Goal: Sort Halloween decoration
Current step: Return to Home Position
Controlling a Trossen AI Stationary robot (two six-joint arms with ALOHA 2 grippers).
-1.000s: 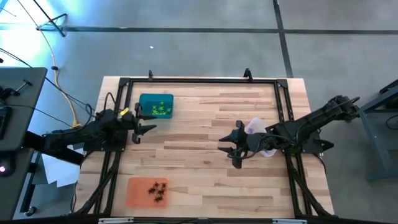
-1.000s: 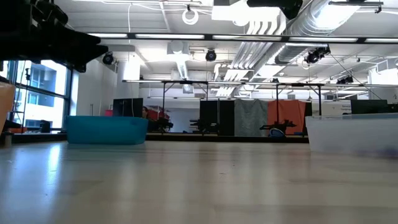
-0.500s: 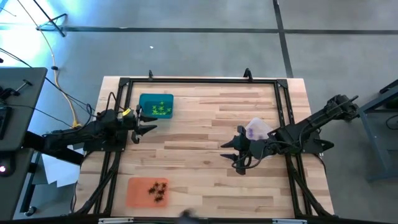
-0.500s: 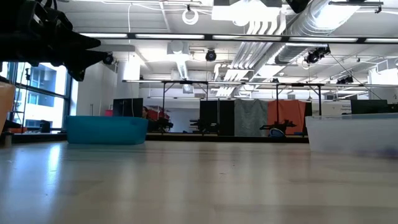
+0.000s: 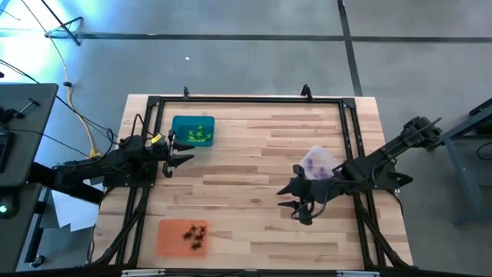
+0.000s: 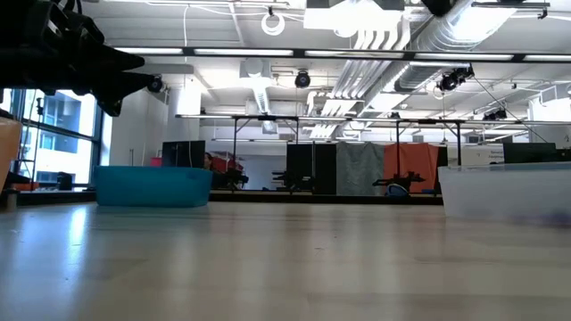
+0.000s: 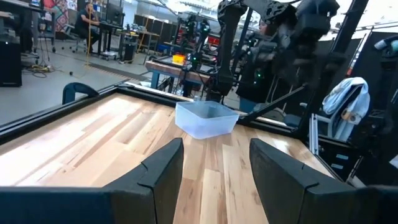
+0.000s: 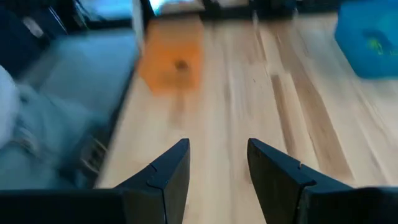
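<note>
Tiny spider pieces lie sorted in trays: yellow-green ones (image 5: pixel 198 136) in the teal tray (image 5: pixel 193 130) at the far left, black ones (image 5: pixel 195 236) in the orange tray (image 5: pixel 183 237) at the near left, purple ones (image 5: pixel 315 163) in the clear tray (image 5: pixel 318 161) right of centre. My left gripper (image 5: pixel 181 153) is open, hovering just near of the teal tray at the table's left edge. My right gripper (image 5: pixel 293 201) is open, over bare wood near-left of the clear tray; in its wrist view the fingers (image 8: pixel 214 163) point toward the orange tray (image 8: pixel 171 59).
A black metal frame (image 5: pixel 246 100) runs around the table's edges. Bare wood (image 5: pixel 246 177) lies open between the three trays. The low view shows the teal tray (image 6: pixel 152 186) and clear tray (image 6: pixel 504 190) standing on the table, with a workshop room behind.
My right gripper has swung toward the table's near edge and slightly right, moving off the clear tray, which now shows uncovered. It has stayed open. My left gripper has turned slightly in place.
</note>
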